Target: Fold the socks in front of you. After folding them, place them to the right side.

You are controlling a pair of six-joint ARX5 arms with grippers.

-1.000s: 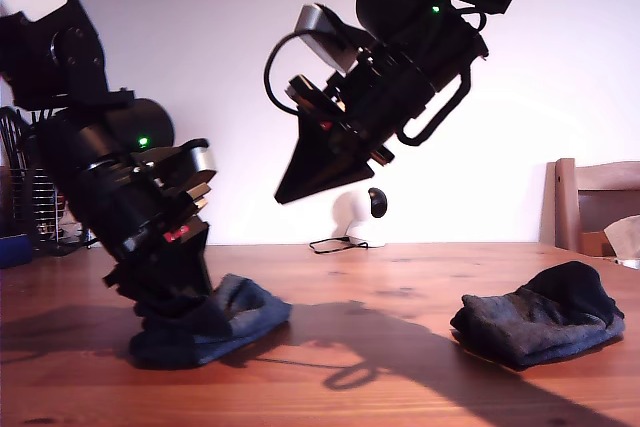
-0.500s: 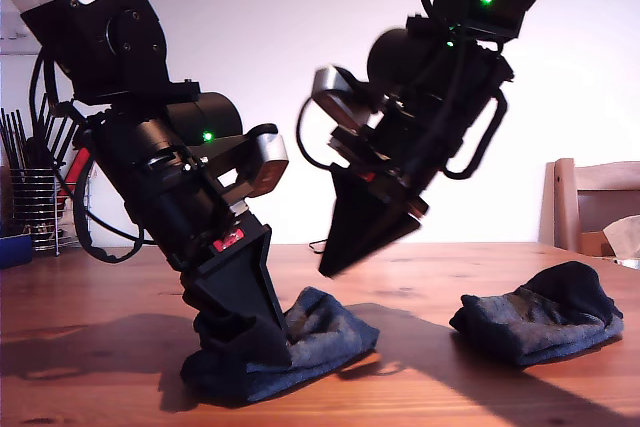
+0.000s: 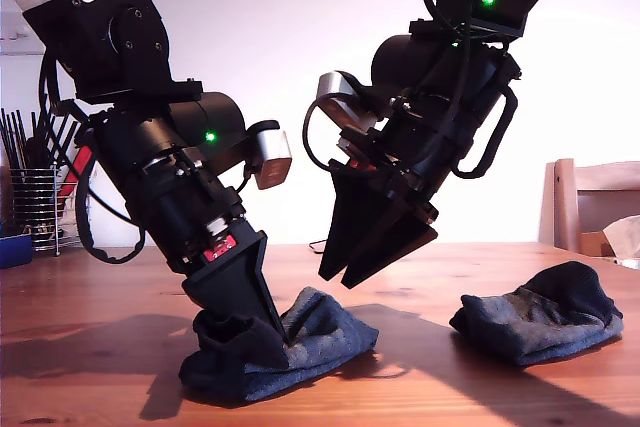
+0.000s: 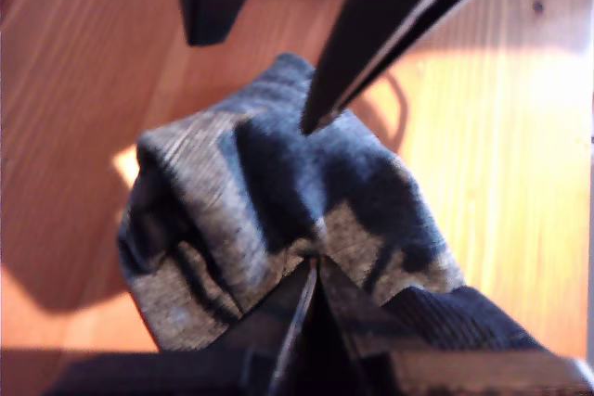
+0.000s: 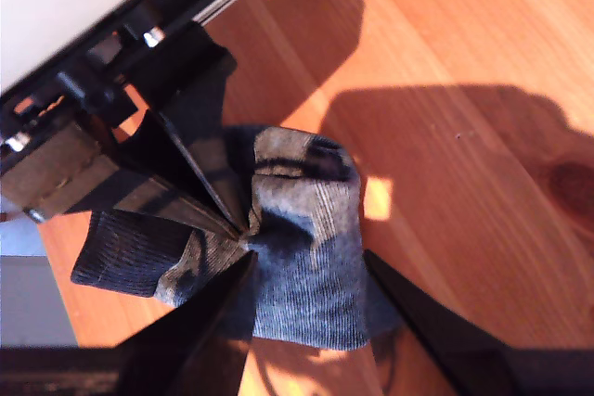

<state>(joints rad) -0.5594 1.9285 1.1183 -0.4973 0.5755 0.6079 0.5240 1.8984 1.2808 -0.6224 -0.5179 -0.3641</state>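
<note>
1 folded grey sock [image 3: 300, 342] lies on the wooden table [image 3: 420, 387] toward the exterior view's left, pinched at its dark cuff end by my first gripper [image 3: 262, 332], jaws pressed together on the fabric. my second gripper [image 3: 340, 275] hangs just above it, jaws spread. a second folded sock [image 3: 540, 325], possibly a bundled pair, rests well apart on the exterior view's right.

Ribbed, matt knit socks [image 3: 300, 342] lie on a smooth, faintly glossy wooden table [image 3: 420, 387]
</note>
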